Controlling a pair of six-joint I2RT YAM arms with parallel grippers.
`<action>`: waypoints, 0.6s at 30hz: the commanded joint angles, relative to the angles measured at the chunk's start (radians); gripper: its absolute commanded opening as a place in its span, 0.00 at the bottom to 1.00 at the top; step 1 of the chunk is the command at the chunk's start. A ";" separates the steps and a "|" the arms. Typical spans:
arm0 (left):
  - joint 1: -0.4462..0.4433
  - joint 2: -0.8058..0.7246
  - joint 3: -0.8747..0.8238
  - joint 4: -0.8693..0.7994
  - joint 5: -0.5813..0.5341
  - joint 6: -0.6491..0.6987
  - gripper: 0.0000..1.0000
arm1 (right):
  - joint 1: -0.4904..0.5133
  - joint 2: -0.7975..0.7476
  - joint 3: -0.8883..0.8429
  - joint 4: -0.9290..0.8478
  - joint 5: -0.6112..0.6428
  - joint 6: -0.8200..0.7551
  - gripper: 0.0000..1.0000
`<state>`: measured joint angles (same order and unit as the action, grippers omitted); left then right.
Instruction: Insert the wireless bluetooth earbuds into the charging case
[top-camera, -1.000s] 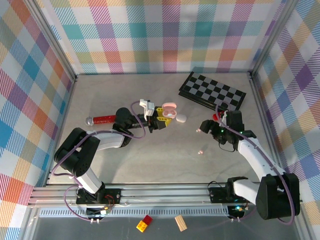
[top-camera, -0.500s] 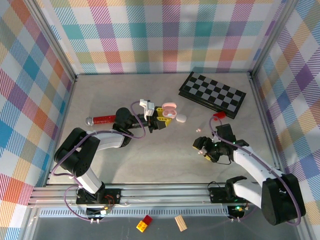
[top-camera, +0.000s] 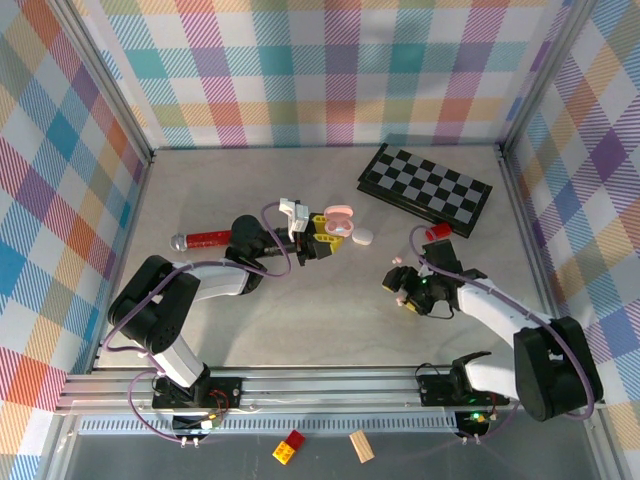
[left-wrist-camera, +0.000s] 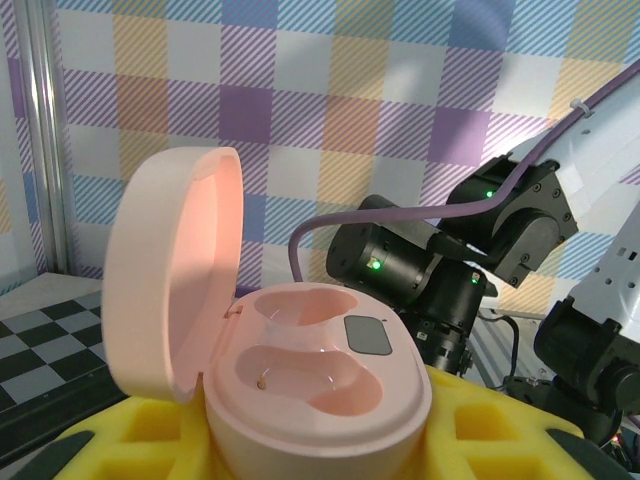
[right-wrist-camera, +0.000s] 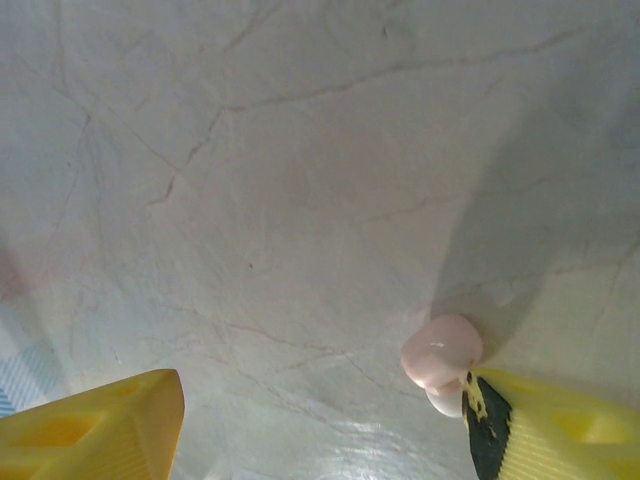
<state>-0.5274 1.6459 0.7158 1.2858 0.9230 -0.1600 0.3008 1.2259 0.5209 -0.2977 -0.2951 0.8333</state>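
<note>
My left gripper (top-camera: 322, 238) is shut on the open pale pink charging case (top-camera: 338, 220), left of the table's middle. In the left wrist view the charging case (left-wrist-camera: 318, 370) sits between the yellow fingers (left-wrist-camera: 505, 430); its lid stands open on the left and both wells are empty. My right gripper (top-camera: 400, 293) is low over the table, right of centre, and open. In the right wrist view a pale pink earbud (right-wrist-camera: 441, 350) lies on the table against the right finger (right-wrist-camera: 560, 430), while the left finger (right-wrist-camera: 100, 425) stands well apart. Another earbud (top-camera: 397, 260) lies just beyond the right gripper.
A white pebble-like case (top-camera: 363, 237) lies beside the pink case. A chessboard (top-camera: 425, 182) lies at the back right, with a small red piece (top-camera: 437, 231) near it. A red-handled tool (top-camera: 205, 239) lies at the left. A red brick (top-camera: 291, 447) and a wooden block (top-camera: 361, 446) lie beyond the front rail.
My right gripper has moved toward the near edge and down, ending over the earbud that lay on the table. The left arm and the case have not moved.
</note>
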 joint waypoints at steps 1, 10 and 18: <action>0.004 -0.035 -0.004 0.038 0.020 0.017 0.32 | 0.003 0.037 0.044 0.012 0.027 -0.042 0.73; 0.012 -0.034 -0.006 0.042 0.022 0.020 0.32 | 0.003 0.098 0.136 -0.044 0.022 -0.172 0.73; 0.066 -0.034 -0.028 0.053 0.009 0.014 0.32 | 0.120 0.109 0.292 -0.340 0.289 -0.301 0.69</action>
<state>-0.4858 1.6386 0.7071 1.2865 0.9234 -0.1600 0.3618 1.3209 0.7452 -0.4667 -0.1566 0.6144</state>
